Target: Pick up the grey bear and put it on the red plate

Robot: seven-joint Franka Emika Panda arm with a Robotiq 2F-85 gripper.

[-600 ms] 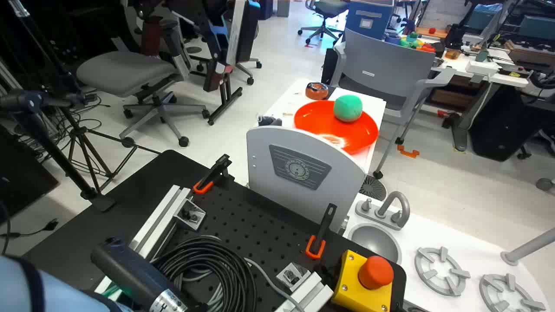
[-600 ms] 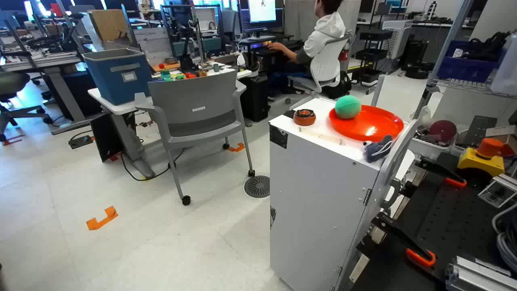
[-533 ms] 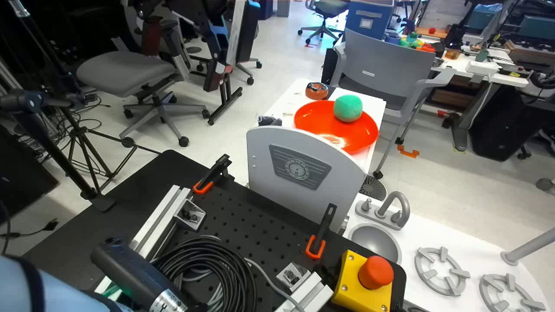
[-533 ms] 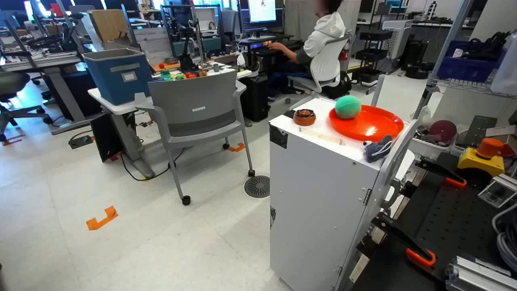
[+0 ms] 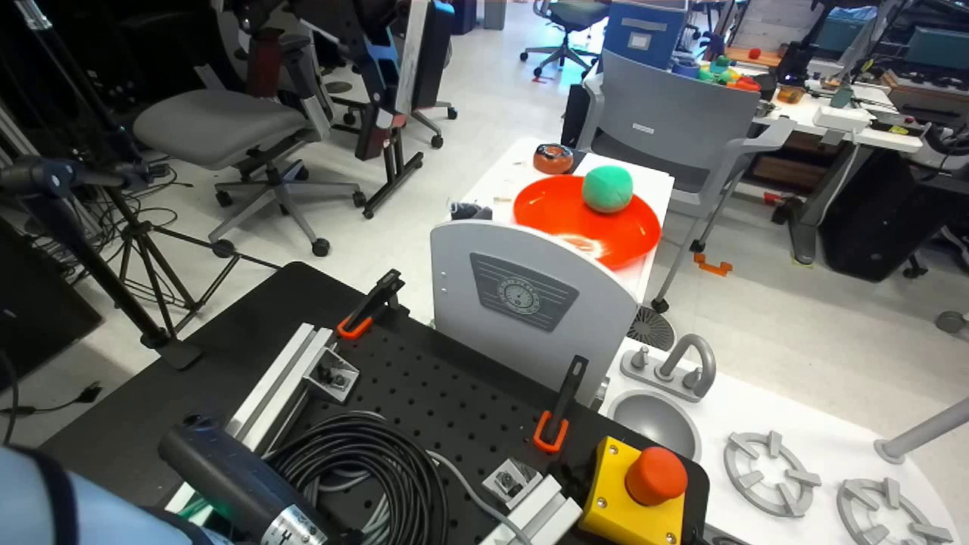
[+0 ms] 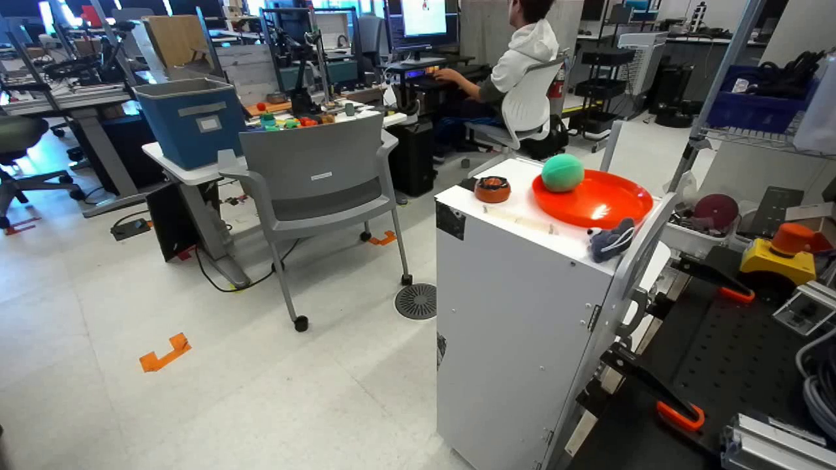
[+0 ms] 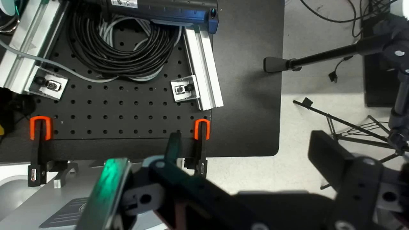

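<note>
The grey bear (image 6: 610, 241) is a small dark grey lump on the white top of a cabinet. In both exterior views it lies close to the grey curved panel; the panel partly hides it in an exterior view (image 5: 471, 211). The red plate (image 6: 617, 202) is a round orange-red dish on the same cabinet top, beside the bear, and it also shows in an exterior view (image 5: 556, 212). My gripper (image 7: 247, 148) shows in the wrist view and in one exterior view. Its fingers are wide apart with nothing between them, over the black table's edge and floor. The bear and plate are out of the wrist view.
A green ball (image 6: 562, 173) rests on the plate. A reddish-brown round thing (image 6: 492, 189) stands near the cabinet's far edge. The grey panel (image 5: 522, 303) rises between the black table (image 5: 439, 371) and the cabinet top. Clamps (image 5: 556, 409) and coiled cables (image 5: 363, 469) are on the table.
</note>
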